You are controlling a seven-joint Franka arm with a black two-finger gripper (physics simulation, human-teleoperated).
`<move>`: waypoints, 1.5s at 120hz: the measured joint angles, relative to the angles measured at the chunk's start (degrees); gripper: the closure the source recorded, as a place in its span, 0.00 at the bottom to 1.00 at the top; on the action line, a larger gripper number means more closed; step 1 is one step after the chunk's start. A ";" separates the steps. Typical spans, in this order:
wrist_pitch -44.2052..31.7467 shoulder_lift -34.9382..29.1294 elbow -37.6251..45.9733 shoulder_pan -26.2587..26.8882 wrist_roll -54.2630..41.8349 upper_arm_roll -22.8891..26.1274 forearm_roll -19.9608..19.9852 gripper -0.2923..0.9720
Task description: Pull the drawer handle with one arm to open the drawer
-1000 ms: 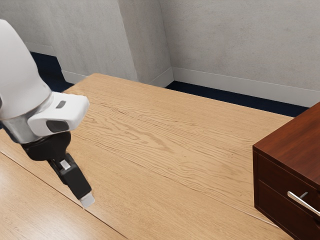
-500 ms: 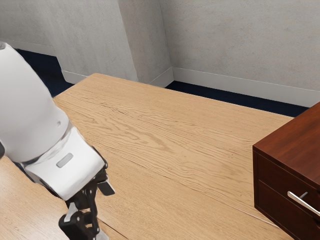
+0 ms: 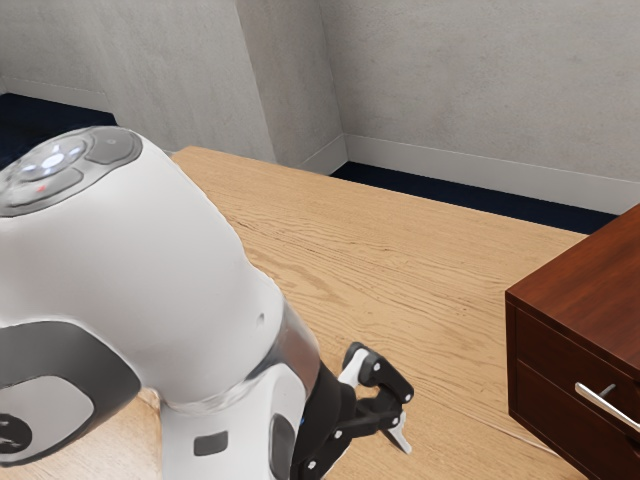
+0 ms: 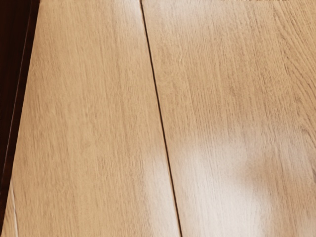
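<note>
Broadly, the wooden table (image 3: 400,250) took up most of the scene, and the white arm (image 3: 130,300) bulked large over its near end at the exterior view's left. At the exterior view's right edge the dark wood cabinet (image 3: 590,290) stood on the table, partly cut off by the frame. Its drawer (image 3: 585,372) sat flush with the cabinet's face, so we judged it shut and the pull not yet begun. The gripper (image 3: 403,415) hung low over the table beneath the arm, with its two fingers spread apart and nothing between them. Smallest was the metal handle (image 3: 605,405), a slim bar standing off the drawer front with its long axis running level along that front.

What mattered to us was that the handle lay toward the exterior view's right of the gripper, well apart, with bare table between them. We judged that the hand had to cross that stretch, close across the bar's thin section and then draw away from the cabinet face.

The exterior view gave us cabinet, handle and gripper together. The wrist view gave us the table boards close under the hand, the seam (image 4: 158,123) between two planks, and a dark strip (image 4: 10,74) along one side that we could not identify
</note>
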State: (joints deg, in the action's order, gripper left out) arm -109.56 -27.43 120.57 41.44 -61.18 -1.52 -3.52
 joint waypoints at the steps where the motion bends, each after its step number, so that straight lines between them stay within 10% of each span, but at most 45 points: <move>1: -0.26 0.36 -0.12 -0.02 -0.31 0.02 0.01 0.23; 68: -18.35 12.04 -4.77 -0.64 -5.15 1.44 3.56 0.23; 180: -22.91 28.78 -15.88 -4.53 -3.96 1.10 0.39 0.23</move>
State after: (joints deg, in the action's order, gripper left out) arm -132.47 1.35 104.68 36.91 -65.14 -0.42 -3.14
